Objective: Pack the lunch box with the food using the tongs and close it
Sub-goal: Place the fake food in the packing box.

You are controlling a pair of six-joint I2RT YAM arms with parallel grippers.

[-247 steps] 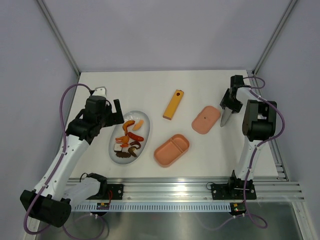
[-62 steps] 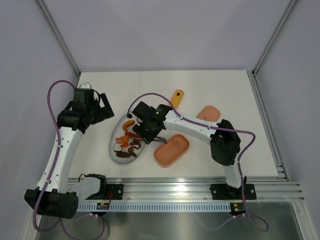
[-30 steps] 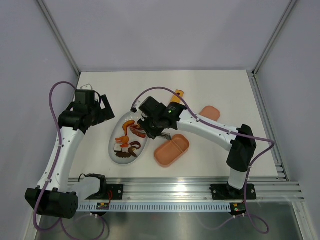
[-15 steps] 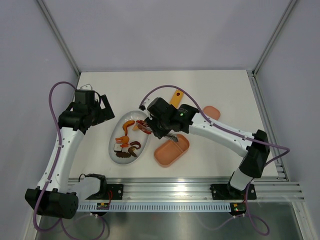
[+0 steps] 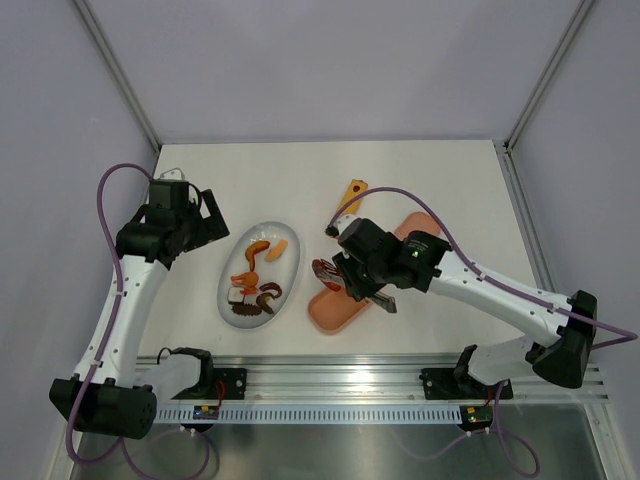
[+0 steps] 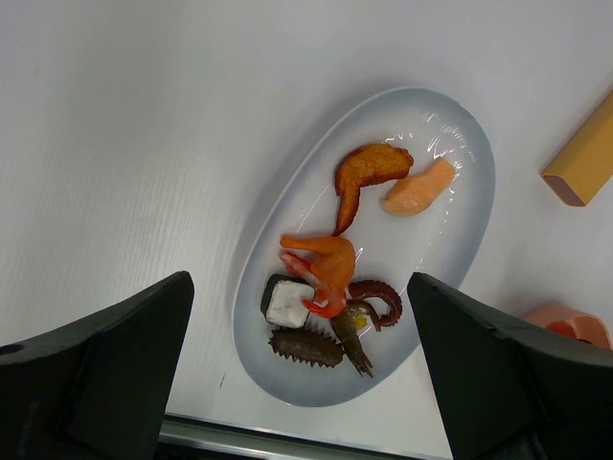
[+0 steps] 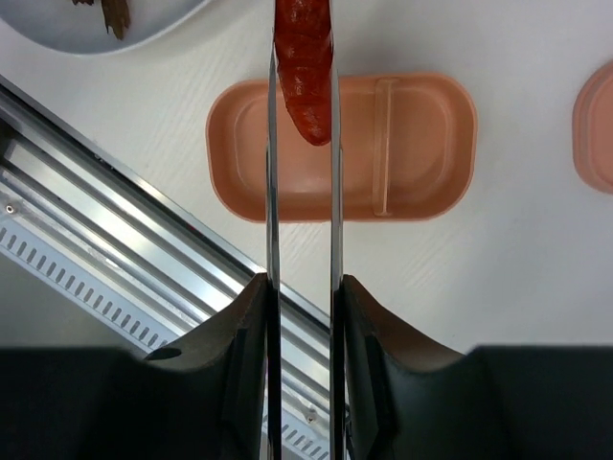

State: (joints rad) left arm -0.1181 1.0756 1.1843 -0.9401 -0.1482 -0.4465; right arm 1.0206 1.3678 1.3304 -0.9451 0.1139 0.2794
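Note:
My right gripper (image 7: pixel 302 287) (image 5: pixel 368 285) is shut on the silvery tongs (image 7: pixel 271 192), low on their two arms. The tongs' tips pinch a red sausage (image 7: pixel 304 67) (image 5: pixel 326 271). It hangs over the larger compartment of the pink lunch box (image 7: pixel 421 125) (image 5: pixel 330 310), whose compartments are empty. The matching lid (image 7: pixel 599 125) (image 5: pixel 418 222) lies apart on the table, beyond the arm. The other food stays on the white plate (image 6: pixel 450 249) (image 5: pixel 285 262): an orange shrimp (image 6: pixel 330 264), a dark-and-white cube (image 6: pixel 287 302), brown pieces (image 6: pixel 305 348). My left gripper (image 6: pixel 299 287) (image 5: pixel 212 218) hovers open above the plate's left side.
A yellow-orange flat bar (image 5: pixel 352 192) (image 6: pixel 584 163) lies behind the right arm, near the lid. The metal rail (image 5: pixel 400 378) runs along the table's near edge, just below the lunch box. White table (image 5: pixel 450 170) stretches behind and right.
My right arm has swung from the plate to the right, carrying the tongs and the red sausage over the lunch box. The left arm has stayed put.

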